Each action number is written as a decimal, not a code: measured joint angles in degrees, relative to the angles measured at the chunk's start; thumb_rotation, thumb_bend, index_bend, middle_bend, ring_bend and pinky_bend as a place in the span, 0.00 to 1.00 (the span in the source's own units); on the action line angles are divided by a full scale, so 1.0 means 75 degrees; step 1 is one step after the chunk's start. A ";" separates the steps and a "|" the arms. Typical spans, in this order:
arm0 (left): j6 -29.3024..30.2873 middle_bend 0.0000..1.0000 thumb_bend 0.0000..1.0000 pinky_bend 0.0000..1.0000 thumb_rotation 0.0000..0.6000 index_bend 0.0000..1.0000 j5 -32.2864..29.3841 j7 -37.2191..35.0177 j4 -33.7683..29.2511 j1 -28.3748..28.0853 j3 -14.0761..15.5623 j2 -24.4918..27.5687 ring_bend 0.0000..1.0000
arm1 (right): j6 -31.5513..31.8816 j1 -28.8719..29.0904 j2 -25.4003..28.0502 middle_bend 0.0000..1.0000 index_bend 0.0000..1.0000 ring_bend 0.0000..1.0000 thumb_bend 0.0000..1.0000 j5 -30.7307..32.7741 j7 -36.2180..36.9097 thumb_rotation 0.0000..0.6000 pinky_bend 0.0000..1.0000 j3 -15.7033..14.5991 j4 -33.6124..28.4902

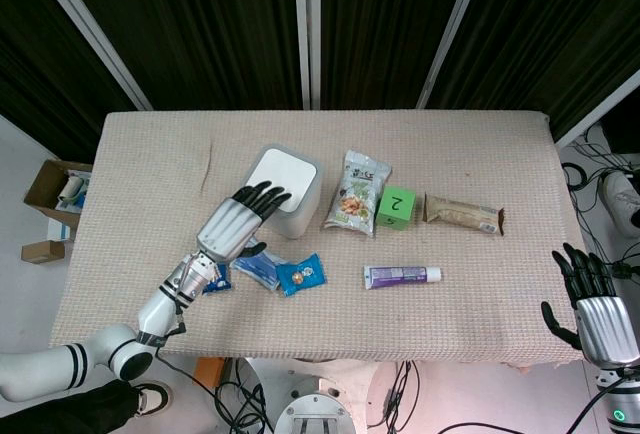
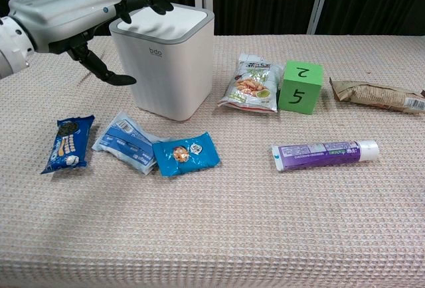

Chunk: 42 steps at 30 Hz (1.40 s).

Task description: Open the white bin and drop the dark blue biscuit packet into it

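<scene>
A table with a beige woven cloth (image 1: 480, 154) stands before dark curtains (image 1: 200, 24) with pale frame bars (image 1: 308, 29); cardboard boxes (image 1: 55, 189) lie on the left floor.

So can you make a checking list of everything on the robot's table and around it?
Surface: beige woven cloth covers the table.
Job's things: white bin, lid closed; dark blue biscuit packet lies flat near the left edge, untouched.
Clutter: pale blue packet, bright blue cookie packet, snack bag, green cube, brown wrapper, purple tube.
Robot hands: left robot hand over the bin lid, fingers spread; right robot hand open, off the table's right corner.
Cables: on the floor, front and right.
Surroundings: dark curtains; cardboard box on the floor.
</scene>
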 measured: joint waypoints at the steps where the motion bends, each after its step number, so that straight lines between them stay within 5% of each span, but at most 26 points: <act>1: 0.0012 0.14 0.19 0.25 0.99 0.10 -0.0011 0.0003 0.0000 -0.0003 0.0015 0.0003 0.10 | -0.0007 0.0001 -0.0002 0.00 0.00 0.00 0.36 0.0001 0.0002 1.00 0.00 -0.0001 0.0004; 18: 0.0215 0.15 0.19 0.25 0.99 0.10 -0.0039 0.0201 -0.0052 -0.0053 0.0228 0.0026 0.10 | -0.0021 -0.0134 -0.0042 0.00 0.00 0.00 0.36 0.0149 0.0069 1.00 0.00 -0.0017 0.0211; 35: 0.0165 0.40 0.19 0.24 0.99 0.11 -0.0194 0.0820 0.0394 -0.0157 0.0441 -0.0198 0.10 | -0.0036 -0.0184 -0.0152 0.00 0.00 0.00 0.36 0.0214 0.0256 1.00 0.00 0.0024 0.0467; 38: 0.0244 0.38 0.19 0.24 0.99 0.11 -0.0164 0.0823 0.0372 -0.0162 0.0421 -0.0192 0.10 | -0.0020 -0.0188 -0.0153 0.00 0.00 0.00 0.36 0.0212 0.0272 1.00 0.00 0.0032 0.0478; 42: 0.0579 0.22 0.19 0.24 0.99 0.11 -0.0034 0.0814 0.0238 -0.0116 0.0351 -0.0121 0.10 | 0.0000 -0.0190 -0.0127 0.00 0.00 0.00 0.36 0.0204 0.0283 1.00 0.00 0.0045 0.0456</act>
